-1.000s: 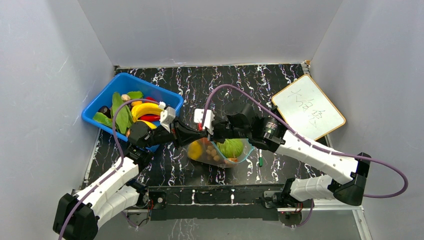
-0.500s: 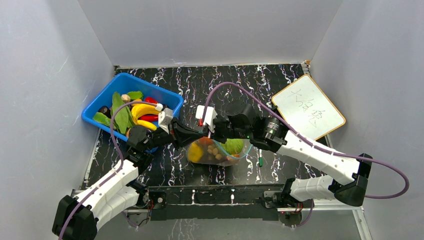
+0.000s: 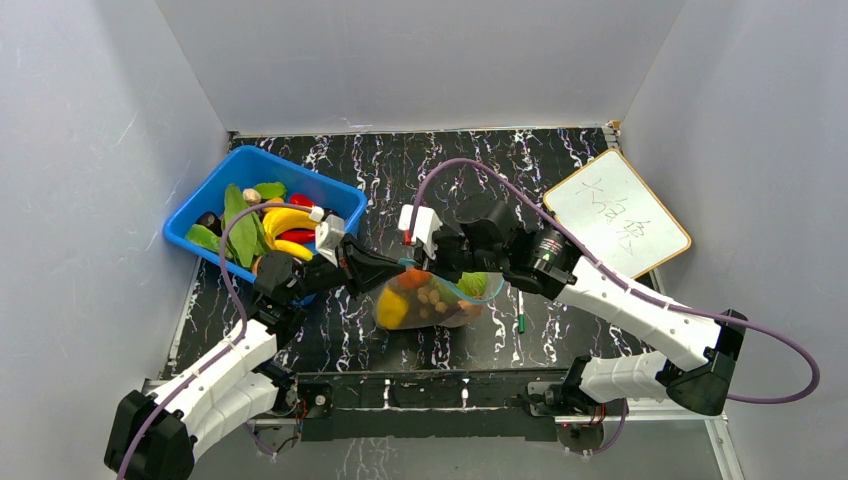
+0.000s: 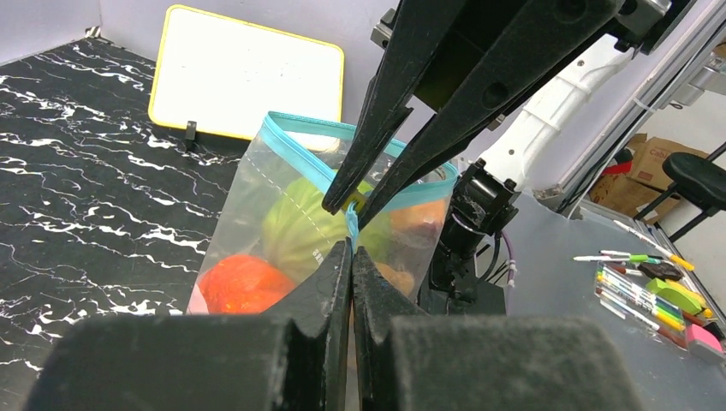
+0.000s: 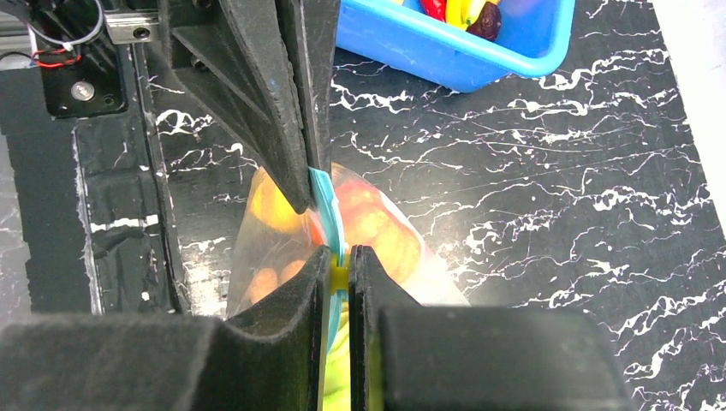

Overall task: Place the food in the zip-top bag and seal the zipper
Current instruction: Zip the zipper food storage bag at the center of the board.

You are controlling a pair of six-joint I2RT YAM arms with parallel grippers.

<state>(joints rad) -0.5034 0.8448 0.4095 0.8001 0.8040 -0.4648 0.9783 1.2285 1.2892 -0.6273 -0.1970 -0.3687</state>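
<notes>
The left gripper [image 4: 351, 248] and right gripper [image 5: 340, 272] each clench the zipper [image 5: 329, 214] atop the zip-top bag [image 3: 430, 305]. Right of the bag, the writing on the whiteboard [image 3: 615, 225] is illegible. The blue bin [image 3: 300, 170] stands near its left.

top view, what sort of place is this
Probably a robot lab test cell: plain grey walls box in a marbled table, two arms bolted at its edge, toy food in a blue bin.

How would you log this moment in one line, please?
phase: sealing | left tool: shut on zipper | right tool: shut on zipper | zip-top bag: food inside, mouth partly open
</notes>
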